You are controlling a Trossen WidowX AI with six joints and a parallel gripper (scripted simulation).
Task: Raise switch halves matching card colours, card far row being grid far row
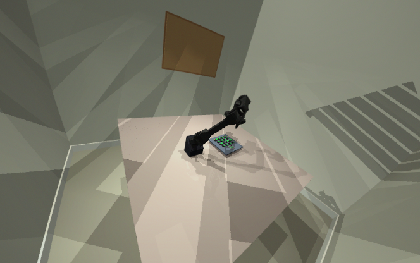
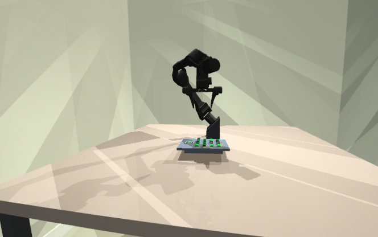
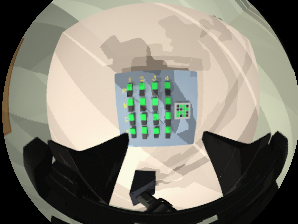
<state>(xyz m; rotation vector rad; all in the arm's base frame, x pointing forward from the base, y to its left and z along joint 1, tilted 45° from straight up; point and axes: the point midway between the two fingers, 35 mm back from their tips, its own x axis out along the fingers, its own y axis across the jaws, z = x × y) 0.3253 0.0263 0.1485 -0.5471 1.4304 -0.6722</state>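
Note:
The blue-grey panel (image 1: 227, 152) (image 2: 181, 148) (image 3: 188, 84) lies on the table in front of the arm's base. It carries a four-by-four grid of switches, each with a green far half and a dark grey near half. Which halves are raised is too small to tell surely for each switch. The small card (image 2: 189, 142) (image 3: 182, 110) has a pale rim and green and dark squares; it sits on the panel, right of the grid in the wrist view. My gripper (image 2: 202, 107) (image 3: 167, 137) is open and empty, high above the panel and touching no switch.
The arm's dark base (image 1: 193, 146) (image 2: 213, 133) (image 3: 144, 181) stands on the table (image 1: 167, 202) (image 2: 256, 199) behind the panel. Yellow marks run along the grid's far and left sides. Shadows of the arm fall across the table. An orange board (image 1: 193, 44) hangs on the wall.

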